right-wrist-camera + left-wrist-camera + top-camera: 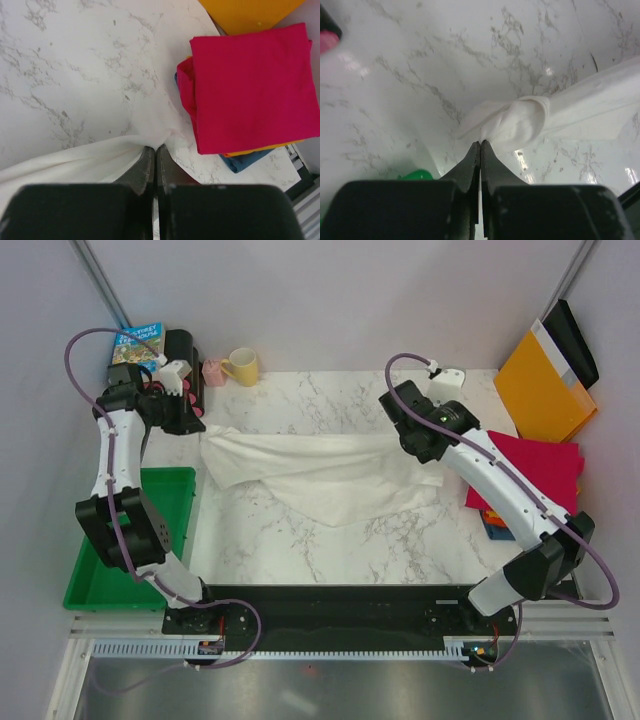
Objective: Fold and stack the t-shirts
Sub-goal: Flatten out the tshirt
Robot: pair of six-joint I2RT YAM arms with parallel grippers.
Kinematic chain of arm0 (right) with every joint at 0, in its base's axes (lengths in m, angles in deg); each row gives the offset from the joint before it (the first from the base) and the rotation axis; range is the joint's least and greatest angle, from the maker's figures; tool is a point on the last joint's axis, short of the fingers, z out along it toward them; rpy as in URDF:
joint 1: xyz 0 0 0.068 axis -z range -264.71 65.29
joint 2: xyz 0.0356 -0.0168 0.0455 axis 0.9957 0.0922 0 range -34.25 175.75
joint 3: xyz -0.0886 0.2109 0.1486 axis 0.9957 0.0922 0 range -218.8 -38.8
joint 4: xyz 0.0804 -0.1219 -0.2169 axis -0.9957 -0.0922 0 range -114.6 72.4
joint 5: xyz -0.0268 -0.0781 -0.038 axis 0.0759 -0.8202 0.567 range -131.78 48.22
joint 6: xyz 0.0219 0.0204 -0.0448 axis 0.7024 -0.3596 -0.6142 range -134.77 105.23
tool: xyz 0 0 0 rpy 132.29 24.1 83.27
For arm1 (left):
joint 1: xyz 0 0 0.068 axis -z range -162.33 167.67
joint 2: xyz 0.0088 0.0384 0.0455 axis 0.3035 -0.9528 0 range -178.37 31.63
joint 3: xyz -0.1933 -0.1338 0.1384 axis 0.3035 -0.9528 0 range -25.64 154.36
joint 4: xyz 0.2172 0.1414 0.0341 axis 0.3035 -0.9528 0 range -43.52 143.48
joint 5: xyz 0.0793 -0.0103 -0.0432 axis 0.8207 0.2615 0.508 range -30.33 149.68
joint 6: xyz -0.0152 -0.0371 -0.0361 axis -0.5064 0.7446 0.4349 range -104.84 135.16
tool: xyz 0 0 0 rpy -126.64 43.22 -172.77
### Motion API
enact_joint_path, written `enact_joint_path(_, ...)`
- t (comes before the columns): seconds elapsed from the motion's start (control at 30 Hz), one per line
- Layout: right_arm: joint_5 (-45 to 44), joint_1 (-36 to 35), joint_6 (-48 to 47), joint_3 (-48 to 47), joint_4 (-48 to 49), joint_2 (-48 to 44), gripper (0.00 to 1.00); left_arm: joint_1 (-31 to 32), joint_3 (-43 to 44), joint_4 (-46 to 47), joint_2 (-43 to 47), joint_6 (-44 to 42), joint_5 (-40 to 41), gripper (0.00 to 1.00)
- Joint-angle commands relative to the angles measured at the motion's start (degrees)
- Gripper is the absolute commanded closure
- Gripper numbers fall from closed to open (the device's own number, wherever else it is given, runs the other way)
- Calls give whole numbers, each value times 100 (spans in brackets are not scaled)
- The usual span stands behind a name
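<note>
The large, thin, wrinkled white t-shirt (320, 475) hangs stretched in the air well above the marbled white counter (300, 550), each end held in a pincer. The left pincer (481, 145) is clenched on a knotted bunch of cloth at one end. The right pincer (154, 149) is clenched on a small pinched peak at the other. Both holds look shallow, so I judge the main risk is cloth slipping free if the arms pull apart or lift quickly, and the sagging middle could then crease unevenly. The right hold sits near the stack of folded shirts, with the crimson red folded shirt (250, 85) on top of an orange one (250, 151) and a dark blue one (245, 161). A sweep toward that side could nudge the stack, which lies close to the counter's right edge beside the stiff orange-yellow envelope (545, 385). On the left, the yellow mug (243, 366) and pink mug (213, 372) stand near the arm, and the green plastic tray (165, 477) borders the counter. The best room is the bare marble in front of the shirt, toward the arm bases.
</note>
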Motion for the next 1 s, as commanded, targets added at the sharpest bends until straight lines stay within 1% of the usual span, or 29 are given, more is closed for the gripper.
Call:
enact_joint_path(0.0, -81, 395, -813, -809, 741, 26, 100, 455, 1336, 438, -200, 375, 556, 98)
enact_joint_path(0.03, -54, 500, -989, -1272, 767, 150, 100, 491, 1931, 438, -323, 489, 617, 98)
enact_joint_path(0.1, 112, 808, -1165, -1810, 811, 579, 100, 561, 2636, 333, -841, 815, 723, 98)
enact_joint_path(0.13, 200, 957, -1297, -2465, 820, 738, 100, 579, 3440, 176, -1008, 911, 767, 98)
enact_joint_path(0.2, 324, 1029, -1464, -3189, 803, 1168, 100, 596, 4297, -45, -1543, 1183, 864, 98)
enact_joint_path(0.23, 437, 1046, -1526, -3828, 768, 1301, 100, 588, 5006, -220, -1668, 1237, 890, 98)
enact_joint_path(0.27, 473, 1046, -1631, -4078, 750, 1415, 100, 596, 5204, -230, -1739, 1281, 899, 98)
enact_joint_path(0.3, 508, 1046, -1649, -4237, 707, 1573, 100, 597, 5223, -222, -1722, 1308, 891, 98)
enact_joint_path(0.33, 544, 1046, -1667, -4247, 689, 1609, 100, 623, 5145, -230, -1678, 1264, 899, 98)
enact_joint_path(0.4, 553, 1046, -1580, -3915, 680, 1523, 100, 632, 4786, -187, -1529, 1168, 908, 98)
enact_joint_path(0.43, 544, 1038, -1492, -3383, 680, 1444, 100, 632, 4288, -178, -1372, 1106, 908, 98)
enact_joint_path(0.5, 649, 1046, -1195, -2713, 776, 1033, 100, 623, 3715, -81, -1125, 939, 934, 98)
enact_joint_path(0.53, 728, 1038, -1123, -1970, 968, 838, 100, 623, 3094, -46, -985, 852, 934, 98)
enact_joint_path(0.57, 815, 994, -1053, -1597, 1083, 619, 100, 605, 2749, 24, -601, 694, 926, 98)
enact_joint_path(0.6, 842, 941, -982, -1219, 1197, 147, 100, 588, 2371, 242, -379, 606, 917, 98)
enact_joint_path(0.63, 904, 897, -877, -554, 1372, -84, 100, 588, 1645, 323, -116, 483, 908, 98)
enact_joint_path(0.67, 939, 793, -798, -295, 1374, -287, 100, 579, 1342, 350, 313, 229, 891, 98)
enact_joint_path(0.7, 887, 713, -719, -57, 1339, -654, 100, 562, 756, 428, 570, 149, 873, 98)
enact_joint_path(0.73, 861, 556, -570, 354, 1252, -832, 100, 544, 489, 446, 790, 69, 838, 98)
enact_joint_path(0.77, 834, 511, -499, 515, 1190, -981, 100, 474, 260, 473, 1201, -44, 768, 98)
enact_joint_path(0.8, 773, 449, -402, 638, 1102, -1270, 100, 421, -99, 508, 1370, -63, 706, 98)
enact_joint_path(0.87, 702, 300, -209, 824, 847, -1544, 100, 203, -295, 499, 1660, -20, 514, 98)
enact_joint_path(0.97, 641, 194, -50, 719, 540, -2036, 100, -96, -419, 376, 2083, 103, 171, 98)
